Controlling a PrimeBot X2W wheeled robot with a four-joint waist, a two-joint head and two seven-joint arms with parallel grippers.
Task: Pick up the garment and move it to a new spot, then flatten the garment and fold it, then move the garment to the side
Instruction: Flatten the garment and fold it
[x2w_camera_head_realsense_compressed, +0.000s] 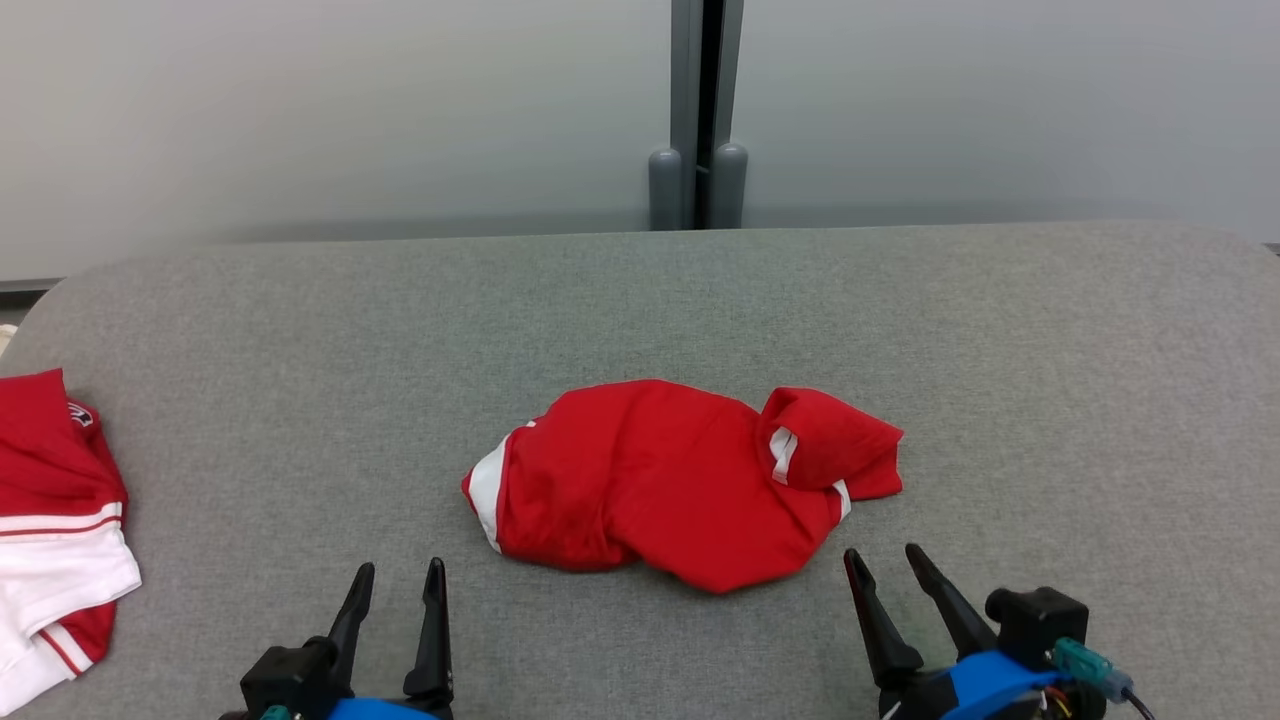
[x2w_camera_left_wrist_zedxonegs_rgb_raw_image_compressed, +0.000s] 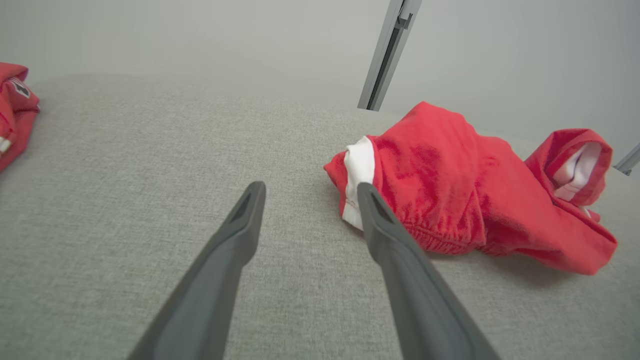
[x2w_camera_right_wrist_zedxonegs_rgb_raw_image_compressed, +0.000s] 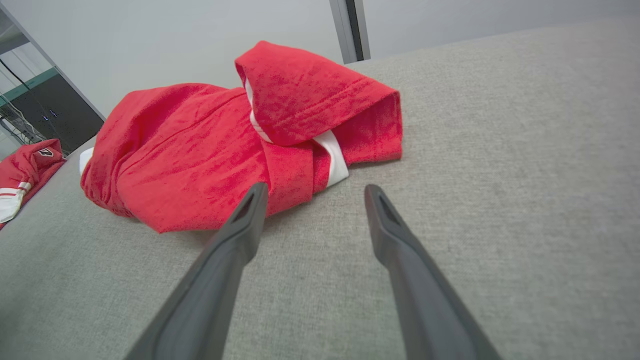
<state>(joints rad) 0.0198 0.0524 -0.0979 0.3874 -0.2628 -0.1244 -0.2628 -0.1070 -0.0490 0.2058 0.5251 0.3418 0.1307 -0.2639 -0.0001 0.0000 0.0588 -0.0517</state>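
A crumpled red garment (x2w_camera_head_realsense_compressed: 680, 480) with white trim lies bunched in the middle of the grey table (x2w_camera_head_realsense_compressed: 640, 300). Its white-edged end faces left and a folded flap sits at its right. My left gripper (x2w_camera_head_realsense_compressed: 400, 572) stands open near the front edge, below and left of the garment (x2w_camera_left_wrist_zedxonegs_rgb_raw_image_compressed: 470, 190), apart from it. My right gripper (x2w_camera_head_realsense_compressed: 883, 555) is open too, just below the garment's right end, its left finger close to the red cloth (x2w_camera_right_wrist_zedxonegs_rgb_raw_image_compressed: 240, 145) without holding it. Nothing is between either pair of fingers.
A second red and white garment (x2w_camera_head_realsense_compressed: 50, 530) lies at the table's left edge, also visible as red cloth (x2w_camera_left_wrist_zedxonegs_rgb_raw_image_compressed: 12, 110) in the left wrist view. A grey wall with a vertical post (x2w_camera_head_realsense_compressed: 700, 110) stands behind the table. Bare grey surface spreads to the right and behind the garment.
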